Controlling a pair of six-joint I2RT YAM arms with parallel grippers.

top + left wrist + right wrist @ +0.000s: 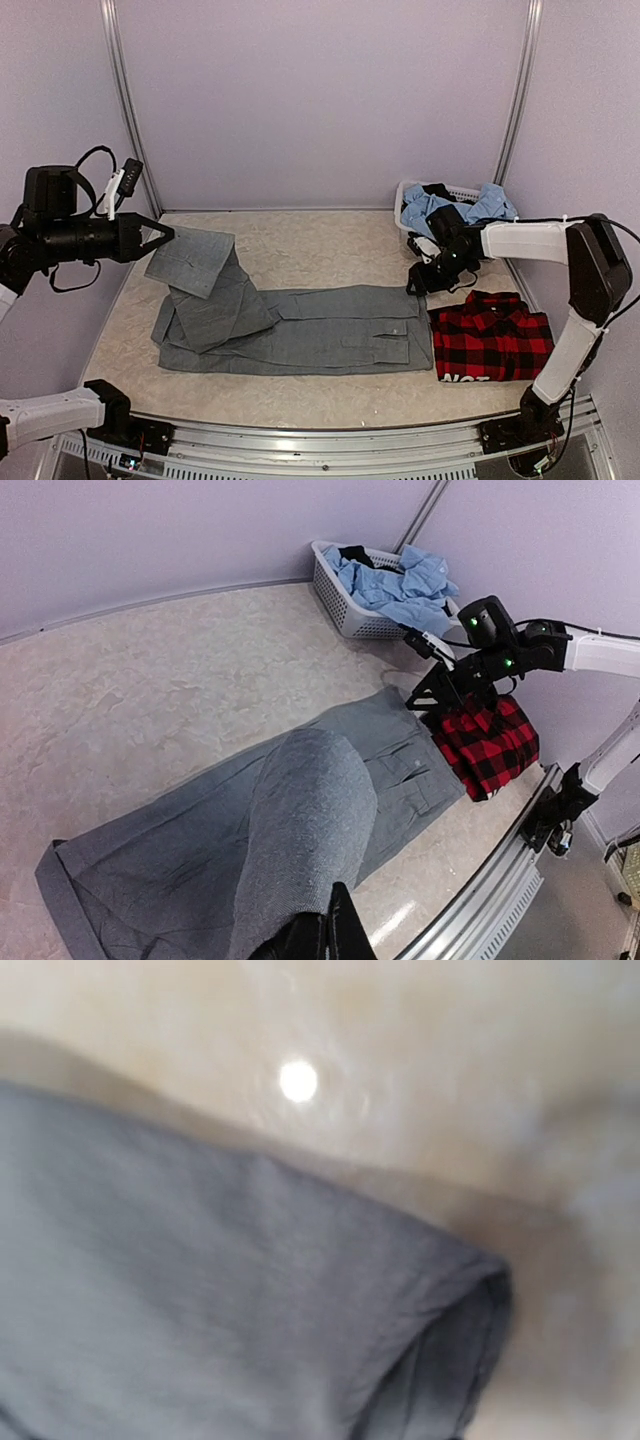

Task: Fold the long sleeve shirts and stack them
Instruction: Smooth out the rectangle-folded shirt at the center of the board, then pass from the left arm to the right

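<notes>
The grey trousers lie spread lengthwise across the middle of the table. My left gripper (168, 234) is shut on their left end and holds that flap (310, 810) raised and folded over the body. The black fingers (335, 935) pinch the cloth at the bottom of the left wrist view. My right gripper (413, 285) hovers at the trousers' far right corner, its fingers spread with nothing between them. That corner (440, 1290) lies loose on the table in the right wrist view. The red-and-black plaid shirt (490, 340) sits folded at the right, with white lettering at its near edge.
A white basket (410, 195) holding blue clothes (455, 208) stands at the back right, just behind my right arm. Metal rails run along the table's near edge (330, 440). Purple walls close in the back and both sides.
</notes>
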